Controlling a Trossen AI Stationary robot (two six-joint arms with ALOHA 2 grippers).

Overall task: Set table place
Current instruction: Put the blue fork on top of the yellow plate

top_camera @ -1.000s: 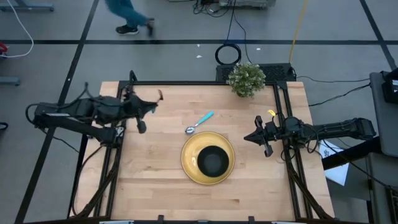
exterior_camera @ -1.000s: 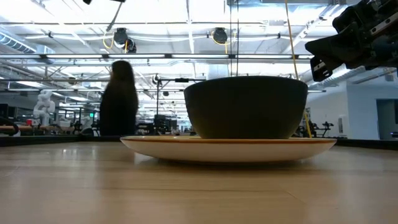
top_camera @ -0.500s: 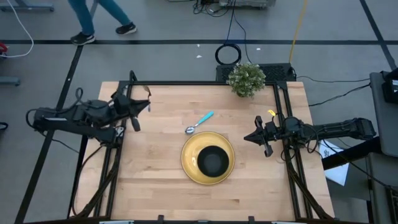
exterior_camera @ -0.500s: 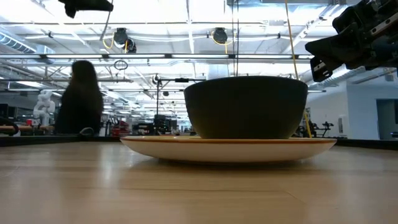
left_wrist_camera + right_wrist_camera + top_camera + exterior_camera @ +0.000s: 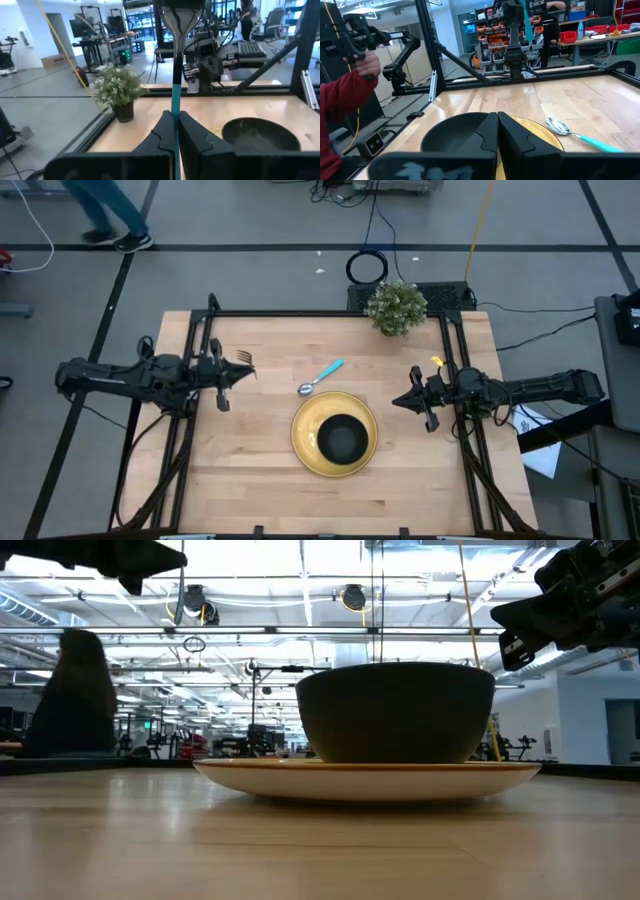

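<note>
A yellow plate (image 5: 304, 420) lies on the wooden table (image 5: 240, 470) with a black bowl (image 5: 343, 439) on it; both also show in the low view, plate (image 5: 370, 778) and bowl (image 5: 395, 712). A teal-handled spoon (image 5: 320, 377) lies flat just beyond the plate. My left gripper (image 5: 232, 366) is over the table's left part, above the wood, shut on a teal-handled fork (image 5: 176, 75). My right gripper (image 5: 413, 400) hangs shut and empty near the right edge, its fingers closed in the right wrist view (image 5: 497, 131). My left gripper pinches the fork's teal handle (image 5: 176, 114) between its two fingers. The fingers come level from the table's left, across the handle. The fork stands about upright, tines (image 5: 179, 20) up above the fingers, lifted clear of the table.
A potted plant (image 5: 397, 305) stands at the far edge, right of centre. Black rails (image 5: 205, 330) run along the table's sides. A person's red sleeve (image 5: 342, 100) shows beside the table in the right wrist view. Bare wood lies left of and nearer than the plate.
My left gripper, still shut on the fork, has drawn back a little toward the table's left edge, then come toward the near edge, and has turned; the fork's tines have come nearer with it. A person beyond the table has walked leftward.
</note>
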